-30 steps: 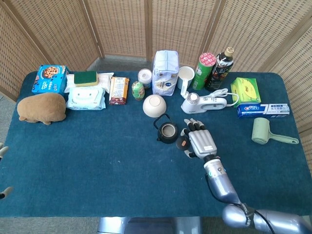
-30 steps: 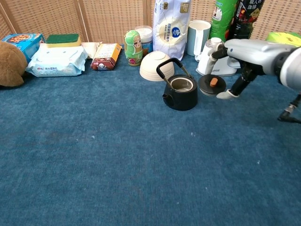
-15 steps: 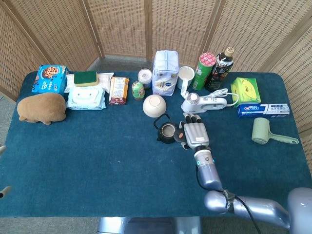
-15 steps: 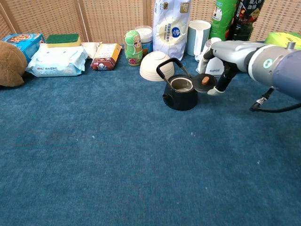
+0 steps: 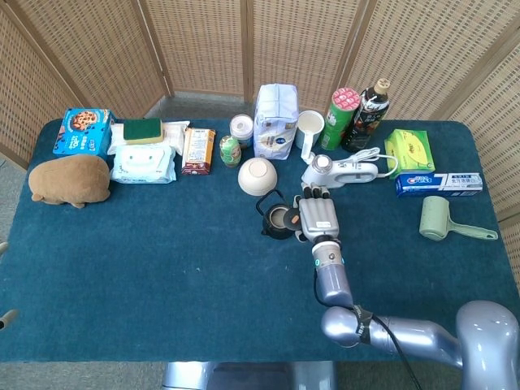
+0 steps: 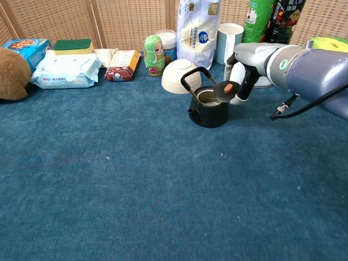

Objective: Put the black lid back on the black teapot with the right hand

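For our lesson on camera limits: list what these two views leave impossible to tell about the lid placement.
- Head view: the right hand covers the black lid's edge, so its grip is unseen.
- Chest view: black lid tilts at the black teapot rim; contact unclear.
- Left hand: only its fingertips in view.
- Chest view: bottle tops cut off by the top edge.

Deep blue cloth, black pot, a row of bright packets behind.

The table (image 6: 109,190) is covered in dark blue. The teapot (image 6: 207,109) is black, and its black lid (image 6: 225,89) has an orange knob. The right hand (image 5: 317,215) is silver-grey. The bowl (image 6: 181,75) is cream, the plush toy (image 5: 69,180) brown, the sponge (image 5: 143,129) green, the lint roller (image 5: 439,218) pale green, and the folding screen (image 5: 211,41) woven tan.
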